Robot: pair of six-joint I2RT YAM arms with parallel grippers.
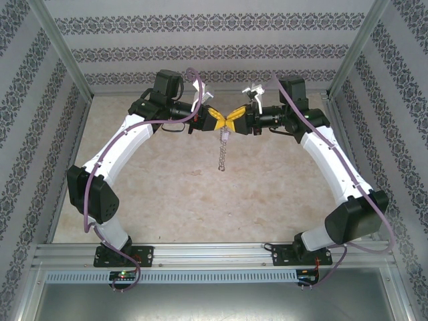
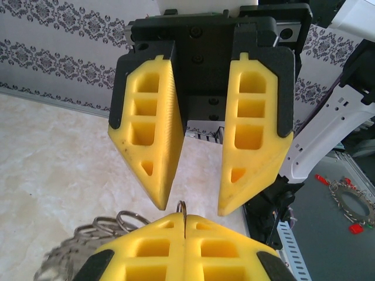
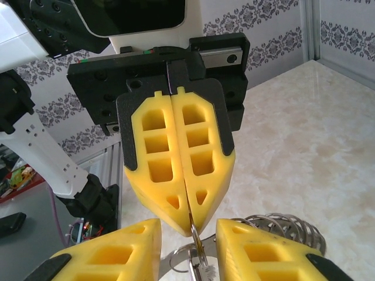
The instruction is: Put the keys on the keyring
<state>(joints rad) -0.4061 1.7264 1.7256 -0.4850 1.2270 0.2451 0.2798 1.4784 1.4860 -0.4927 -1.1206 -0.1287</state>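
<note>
- The two arms rise from their bases at the near edge of the desk [image 1: 167, 194] and arch inward, meeting tip to tip over its far part.
- Left gripper [image 2: 184, 222]: jaws pressed flat together, pinching the thin wire of the keyring [image 2: 183, 206]. A small loop of it pokes out between the tips.
- Right gripper [image 2: 193, 211]: jaws spread apart on either side of that loop, gripping nothing.
- The keyring's silvery pieces hang in a bunch below the jaws.

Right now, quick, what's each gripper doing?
Left gripper: shut on the keyring.
Right gripper: open, holding nothing.
</note>
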